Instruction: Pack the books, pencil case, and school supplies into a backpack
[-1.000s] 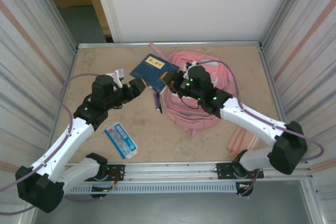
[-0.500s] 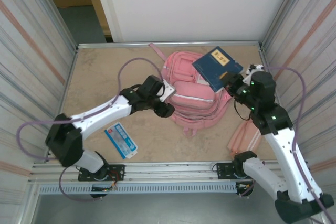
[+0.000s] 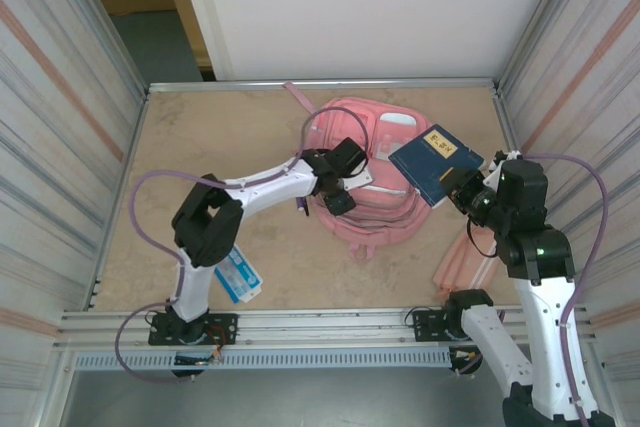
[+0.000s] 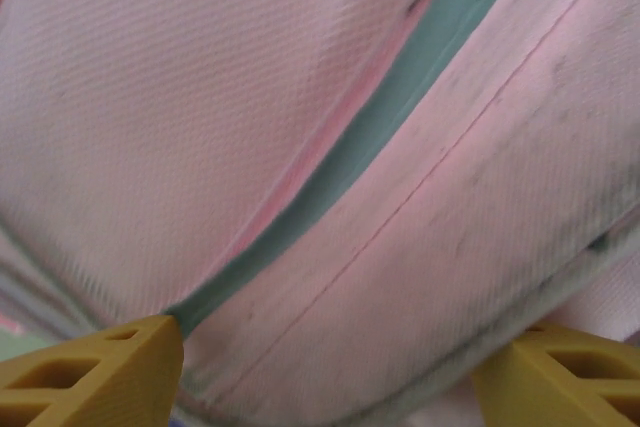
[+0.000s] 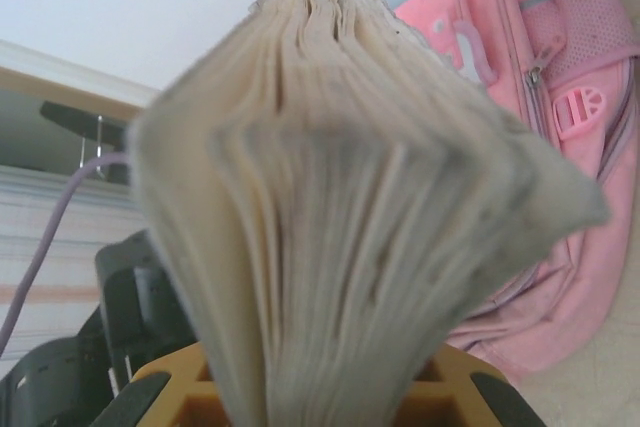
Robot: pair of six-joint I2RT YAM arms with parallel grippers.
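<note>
One pink backpack [image 3: 385,209] was counted, along with one dark navy book [image 3: 437,162] and one flat pale pink ribbed pencil case. There was one flat blue-and-white pack of school supplies, one partly visible purple pen [image 3: 299,204], and two robot arms, the left arm [image 3: 265,182] and the right arm [image 3: 530,247].

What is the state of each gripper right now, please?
The left gripper is open, jaws spread wide over the backpack fabric.
The right gripper is closed on the dark navy book.
</note>
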